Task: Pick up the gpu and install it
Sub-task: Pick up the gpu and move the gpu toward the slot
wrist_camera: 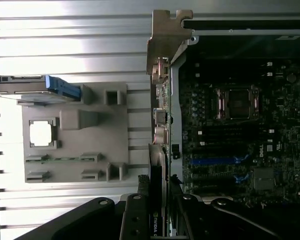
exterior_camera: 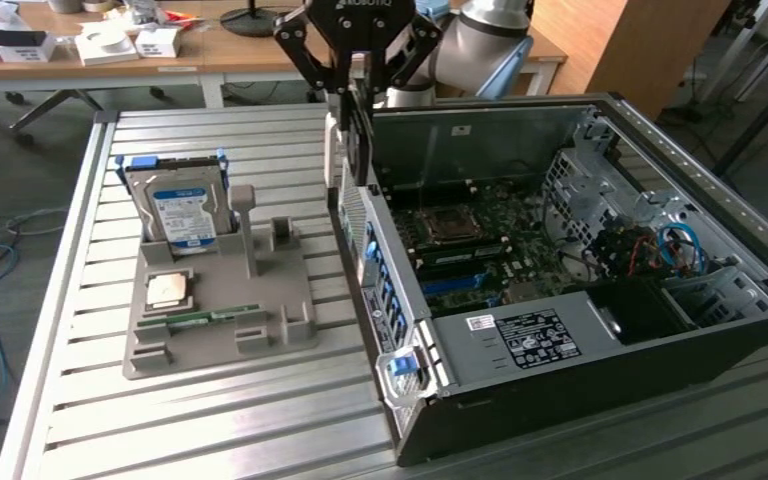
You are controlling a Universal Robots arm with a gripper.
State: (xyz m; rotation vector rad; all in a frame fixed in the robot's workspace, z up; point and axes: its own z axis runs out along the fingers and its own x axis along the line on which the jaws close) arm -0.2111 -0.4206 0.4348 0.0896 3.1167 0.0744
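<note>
My gripper (exterior_camera: 361, 105) hangs above the rear wall of the open computer case (exterior_camera: 704, 170), shut on the gpu (exterior_camera: 348, 150). The gpu is a thin dark card held on edge, with a pale metal bracket on its outer side. In the wrist view the card (wrist_camera: 156, 217) sits between the two black fingers (wrist_camera: 134, 215) and shows a small NVIDIA mark. Its lower edge is above the case wall, well away from the blue expansion slots (wrist_camera: 217, 160) of the motherboard (exterior_camera: 478, 250). The card is still apart from the board.
A grey fixture tray (exterior_camera: 277, 330) lies at the exterior view's left of the case. It holds an upright hard drive (exterior_camera: 184, 210), a processor chip (exterior_camera: 171, 290) and a green memory stick (exterior_camera: 197, 318). Everything rests on a slatted metal table (exterior_camera: 157, 420). A cluttered desk (exterior_camera: 224, 55) stands behind.
</note>
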